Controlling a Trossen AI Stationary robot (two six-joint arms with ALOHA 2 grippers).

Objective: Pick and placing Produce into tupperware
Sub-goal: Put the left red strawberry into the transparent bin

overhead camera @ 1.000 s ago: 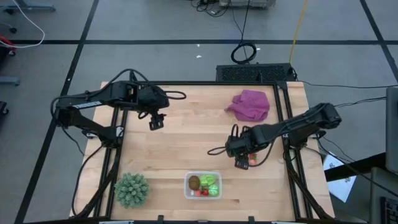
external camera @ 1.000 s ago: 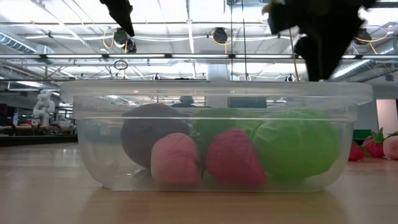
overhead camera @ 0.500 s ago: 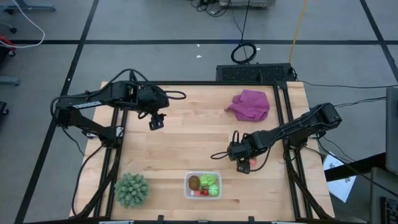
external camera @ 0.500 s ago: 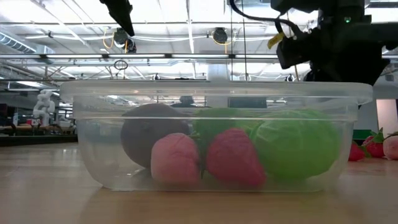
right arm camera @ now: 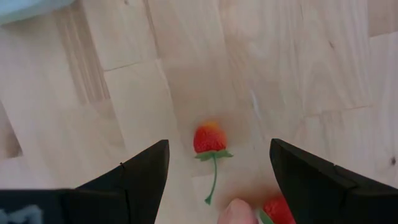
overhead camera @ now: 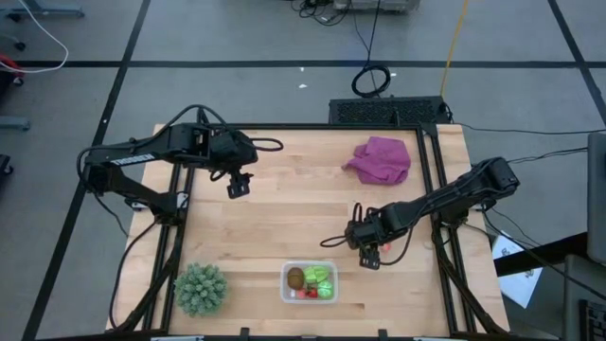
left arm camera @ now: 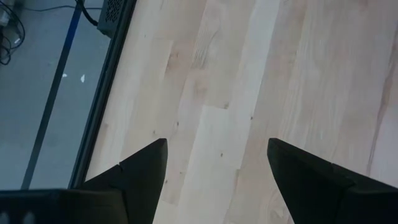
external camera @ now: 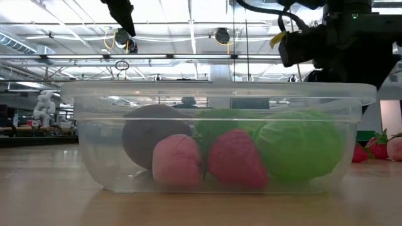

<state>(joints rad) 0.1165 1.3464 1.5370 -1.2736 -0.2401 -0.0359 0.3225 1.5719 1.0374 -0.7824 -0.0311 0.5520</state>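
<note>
Most of the produce is already packed: the tupperware (overhead camera: 310,282) holds a brown kiwi-like piece (external camera: 149,135), two light-green pieces (external camera: 295,144) and a couple of red and pink strawberries (external camera: 233,160) (four or five items, as far as the low view lets me count).

What remains lies under the right claw (overhead camera: 370,256), which hangs low over the counter (overhead camera: 284,213) with its fingers spread and nothing between them. Directly ahead of its fingertips sits a small strawberry with a green stem (right arm camera: 209,139); nearer the claw, a pale piece (right arm camera: 237,212) and another red one (right arm camera: 278,211) peek in. The tupperware is off to the side of this claw, near but apart.

The left claw (overhead camera: 240,186) waits over bare counter, released and empty, well away from the container.

So I judge the job mostly done, with the last few strawberries still to collect.
</note>
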